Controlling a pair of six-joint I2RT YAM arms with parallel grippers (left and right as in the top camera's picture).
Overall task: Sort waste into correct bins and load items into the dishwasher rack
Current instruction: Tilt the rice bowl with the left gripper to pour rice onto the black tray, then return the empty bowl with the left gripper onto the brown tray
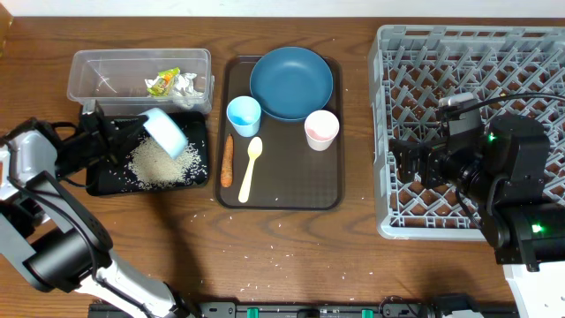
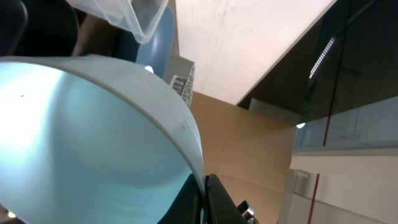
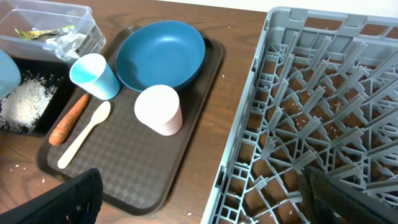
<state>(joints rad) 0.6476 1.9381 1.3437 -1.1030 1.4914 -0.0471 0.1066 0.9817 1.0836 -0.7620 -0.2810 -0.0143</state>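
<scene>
The left fingers (image 1: 128, 132) pinch the tilted bowl (image 1: 166, 132) shut over the rice (image 1: 161, 163) in the black tray (image 1: 199, 128) at nine o'clock; emptying looks done, so next carry it to the rack (image 1: 530, 53) at three, where the right fingers (image 3: 74, 199) hang wide open, empty.

Left gripper (image 1: 134, 131) holding a pale bowl (image 1: 168, 132) tilted over rice (image 1: 159, 163) in the black tray (image 1: 108, 181) at left, brown serving tray (image 1: 291, 177) centre, grey rack (image 1: 530, 53) at right

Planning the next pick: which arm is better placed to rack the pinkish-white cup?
Right. The right gripper is open and empty over the rack, nearer the pinkish-white cup; the left gripper is shut on the bowl above the black tray.
</scene>
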